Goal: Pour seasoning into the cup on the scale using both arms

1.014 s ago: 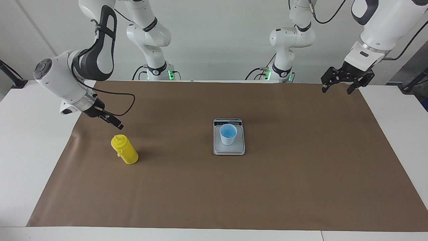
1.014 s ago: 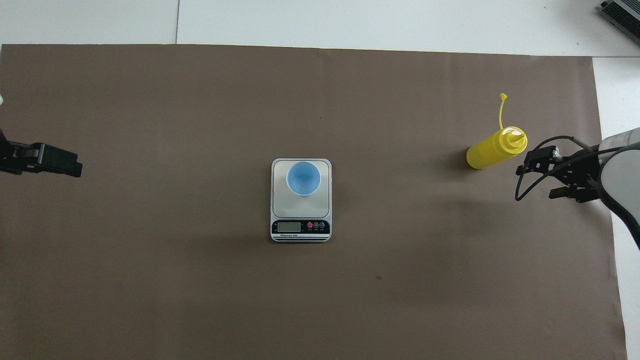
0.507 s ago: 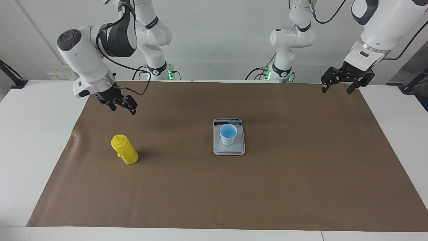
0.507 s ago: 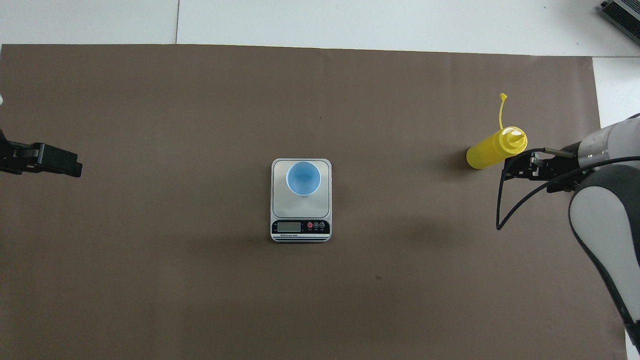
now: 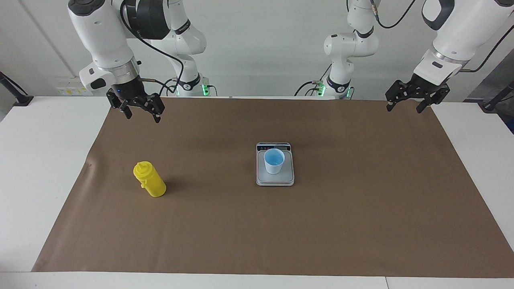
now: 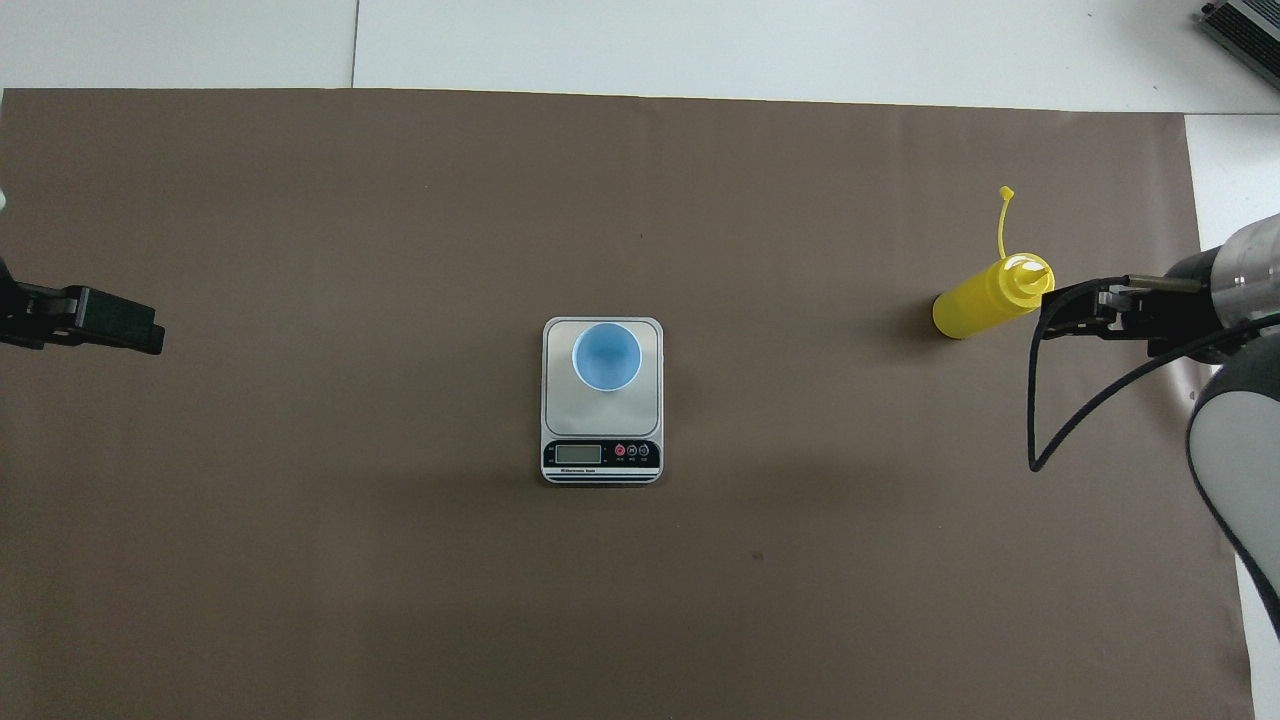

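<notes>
The small bright yellow plastic squeeze bottle (image 5: 149, 179) stands upright on the brown paper mat (image 5: 321, 224) at the right arm's end of the desk (image 5: 40, 160), long axis vertical, its ribbed conical nozzle pointing up. In the overhead view its thin tethered cap (image 6: 1005, 192) trails toward 12 o'clock from the nozzle. The flat rectangular silver-grey kitchen scale (image 5: 275, 178) lies mid-mat, dark display strip on the short edge nearest the robots. On its smooth grey plate stands the small light blue tapered plastic cup (image 5: 274, 161), mouth up, brighter blue inside.

The black right gripper (image 5: 141, 111) hangs high over the mat, at about 12 o'clock from the bottle in the facing view and well apart from it, fingers spread and holding nothing. A second ago it hung low, tilted, just by the bottle's nozzle; it has since risen and turned to point straight down. The black left gripper (image 5: 406, 104) waits over the mat at its own end, unmoved, fingers spread and empty.
</notes>
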{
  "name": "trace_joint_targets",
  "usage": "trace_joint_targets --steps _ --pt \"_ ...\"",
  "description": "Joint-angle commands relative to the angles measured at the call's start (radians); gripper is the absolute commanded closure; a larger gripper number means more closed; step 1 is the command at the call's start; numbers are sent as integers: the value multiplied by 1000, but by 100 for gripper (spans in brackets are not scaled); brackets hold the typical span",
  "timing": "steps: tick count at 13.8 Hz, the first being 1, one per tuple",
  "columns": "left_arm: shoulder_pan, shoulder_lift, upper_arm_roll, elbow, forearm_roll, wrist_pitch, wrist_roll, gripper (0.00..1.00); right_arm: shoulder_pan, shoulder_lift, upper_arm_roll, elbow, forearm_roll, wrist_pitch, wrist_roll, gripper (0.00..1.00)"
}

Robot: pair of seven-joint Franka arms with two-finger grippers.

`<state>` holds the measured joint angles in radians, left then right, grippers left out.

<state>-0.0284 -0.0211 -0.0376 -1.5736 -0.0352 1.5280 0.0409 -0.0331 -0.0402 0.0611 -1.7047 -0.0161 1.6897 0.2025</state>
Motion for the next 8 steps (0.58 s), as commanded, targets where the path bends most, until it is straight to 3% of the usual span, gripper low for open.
trace_joint_targets --steps 1,8 --pt "16 -10 -11 -9 11 -11 -4 0 -11 11 28 23 -18 -27 -23 0" --pt "16 -10 -10 -9 11 -11 -4 0 -11 2 48 39 -4 -59 -23 0"
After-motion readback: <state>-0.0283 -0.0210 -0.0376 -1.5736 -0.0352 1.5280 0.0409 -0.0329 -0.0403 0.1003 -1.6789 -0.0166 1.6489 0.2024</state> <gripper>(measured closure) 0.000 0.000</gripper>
